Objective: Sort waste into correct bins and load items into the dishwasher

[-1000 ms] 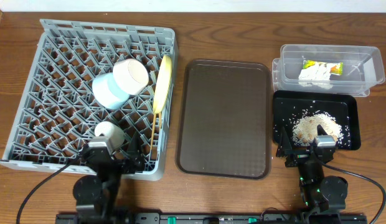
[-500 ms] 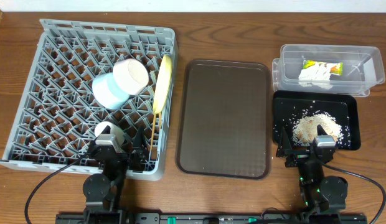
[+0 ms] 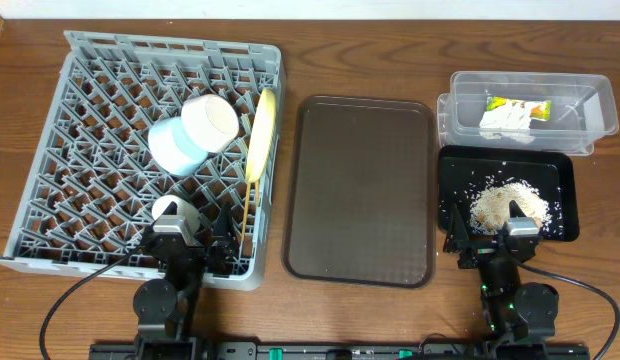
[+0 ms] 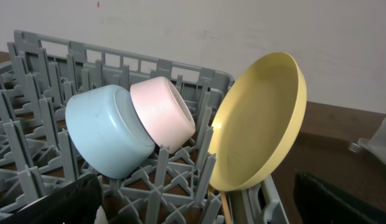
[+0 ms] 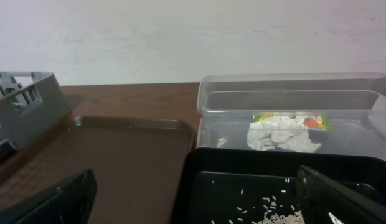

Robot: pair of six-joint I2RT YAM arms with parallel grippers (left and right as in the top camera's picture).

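In the grey dishwasher rack (image 3: pixel 170 45) the light blue bowl (image 3: pixel 170 148) lies on its side with the white bowl (image 3: pixel 210 120) nested in it. The yellow-green plate (image 3: pixel 260 135) stands on edge beside them, and the chopsticks (image 3: pixel 252 215) lie below it. The small white cup (image 3: pixel 173 210) sits at the rack's near edge, partly under my left gripper (image 3: pixel 190 245), which is open and empty. The clear tub (image 3: pixel 525 80) holds the wrapper (image 3: pixel 515 104) and the tissue (image 3: pixel 502 123). Rice crumbs (image 3: pixel 505 205) lie in the black tray (image 3: pixel 552 165). My right gripper (image 3: pixel 495 240) stands open at that tray's near edge.
The brown serving tray (image 3: pixel 360 190) lies between the rack and the bins. In the left wrist view the blue bowl (image 4: pixel 109 130) and the plate (image 4: pixel 258 124) rise just ahead of the fingers (image 4: pixel 62 202). The right wrist view faces the black tray (image 5: pixel 243 162) and the tub (image 5: pixel 292 99).
My left arm has swung slightly to the right over the small white cup. The right arm and all the objects have stayed put.
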